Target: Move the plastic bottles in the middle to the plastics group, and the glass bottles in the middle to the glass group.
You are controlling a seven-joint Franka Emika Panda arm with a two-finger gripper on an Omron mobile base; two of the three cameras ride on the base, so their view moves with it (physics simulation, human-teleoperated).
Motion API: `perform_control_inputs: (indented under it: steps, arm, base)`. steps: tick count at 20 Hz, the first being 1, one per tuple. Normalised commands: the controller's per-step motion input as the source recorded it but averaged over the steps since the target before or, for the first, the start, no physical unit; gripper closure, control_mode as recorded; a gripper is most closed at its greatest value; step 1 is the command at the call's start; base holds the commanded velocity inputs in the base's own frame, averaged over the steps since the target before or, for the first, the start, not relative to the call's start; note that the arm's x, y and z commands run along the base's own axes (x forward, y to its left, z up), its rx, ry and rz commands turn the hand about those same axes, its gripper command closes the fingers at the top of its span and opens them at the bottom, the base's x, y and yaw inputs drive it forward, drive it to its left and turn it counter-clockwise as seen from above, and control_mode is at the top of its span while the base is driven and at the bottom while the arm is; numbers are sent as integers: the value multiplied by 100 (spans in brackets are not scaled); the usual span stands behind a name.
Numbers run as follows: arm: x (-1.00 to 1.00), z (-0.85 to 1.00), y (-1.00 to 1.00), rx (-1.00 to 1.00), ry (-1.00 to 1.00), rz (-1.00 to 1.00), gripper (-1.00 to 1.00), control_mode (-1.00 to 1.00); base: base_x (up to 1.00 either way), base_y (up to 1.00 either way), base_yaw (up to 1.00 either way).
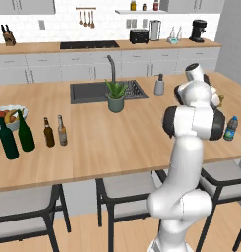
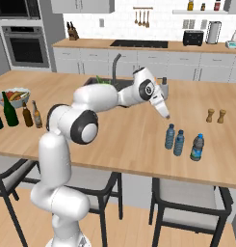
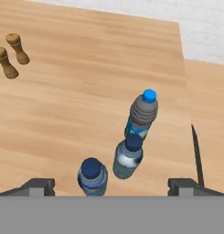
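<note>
Three small plastic bottles stand close together on the right part of the wooden island: a light-blue one with a dark cap [image 3: 92, 176] [image 2: 170, 136], a second pale one [image 3: 128, 156] [image 2: 178, 143], and a darker one with a greenish label [image 3: 143, 114] [image 2: 197, 147] [image 1: 231, 128]. My gripper [image 2: 166, 115] [image 3: 111, 185] hangs open just above them, empty, with the nearest bottle below the gap between its fingertips [image 3: 38, 186]. At the island's far left, two brown beer bottles [image 1: 48, 133] [image 1: 62, 131] stand right beside two tall green wine bottles [image 1: 9, 140] [image 1: 26, 133].
A fruit bowl [image 1: 9, 115] sits behind the wine bottles. A potted plant [image 1: 115, 96], a sink [image 1: 92, 91] and a soap dispenser [image 1: 159, 85] occupy the island's middle back. Two wooden shakers [image 3: 8, 55] [image 2: 216, 116] stand beyond the plastic bottles. Stools line the near edge.
</note>
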Motion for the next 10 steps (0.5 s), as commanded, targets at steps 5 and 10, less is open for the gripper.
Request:
perform_control_inputs:
  steps: [5, 10]
  arm:
    - [-58, 35, 73, 0, 9, 41, -100, -100]
    - [-81, 0, 28, 0, 0, 33, -100, -100]
  base:
    - [0, 0, 0]
    - [0, 0, 0]
